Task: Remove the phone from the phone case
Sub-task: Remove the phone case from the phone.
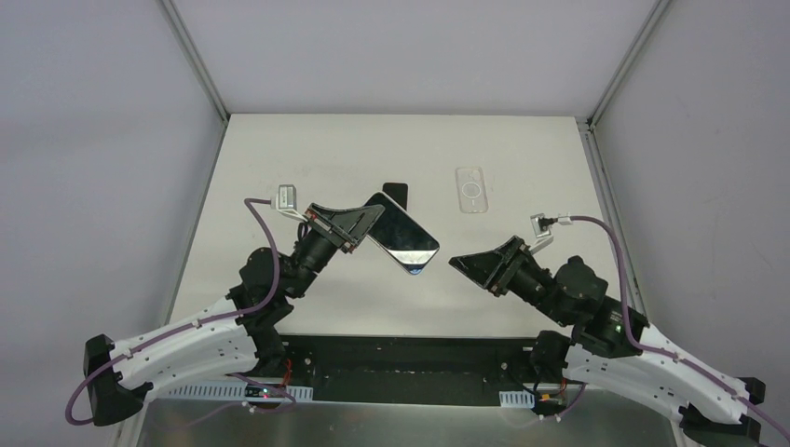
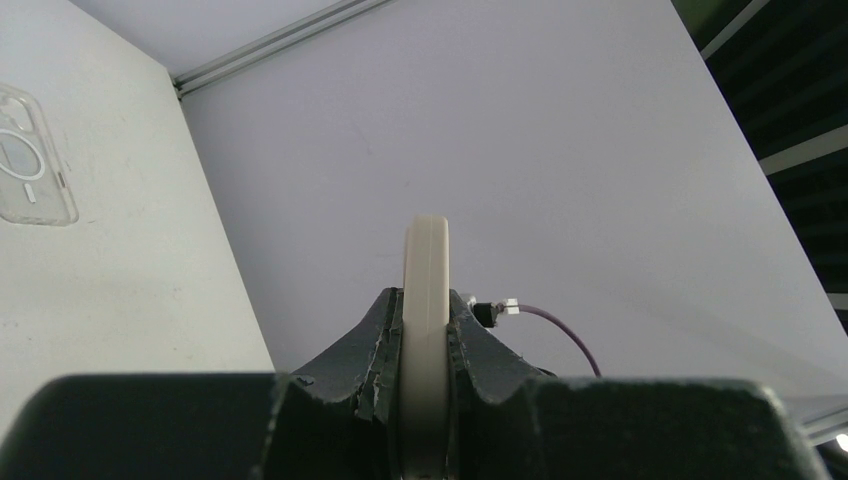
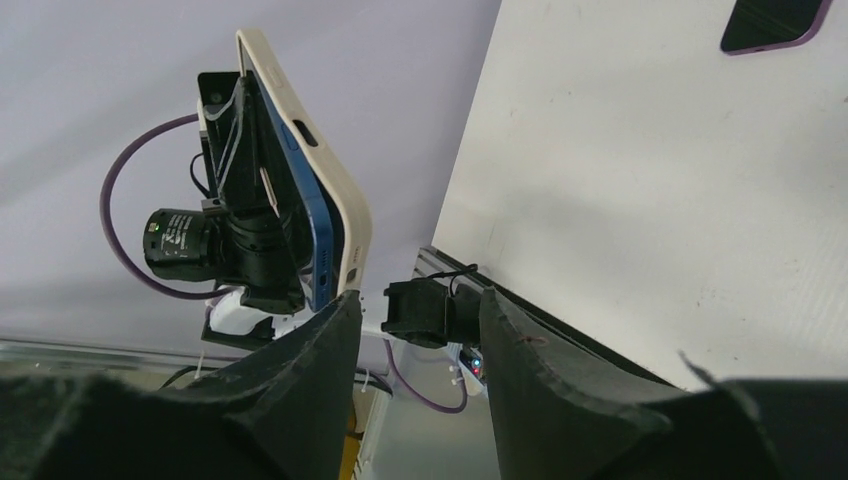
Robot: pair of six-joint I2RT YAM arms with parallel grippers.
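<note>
L claw [image 1: 365,226] clamped on cased phone [image 1: 407,239], off surface [image 1: 522,298]
R claw [image 1: 463,264] agape, empty, just right of phone

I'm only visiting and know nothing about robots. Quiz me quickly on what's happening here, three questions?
1. True or false: the cased phone lies flat on the table.
2. What lies on the table to the right of the dark phone? A) a clear case B) a charger C) a cup
3. Which gripper grips the cased phone?

Key: 1 false, it is held up in the air. 2 A, the clear case. 3 the left gripper.
</note>
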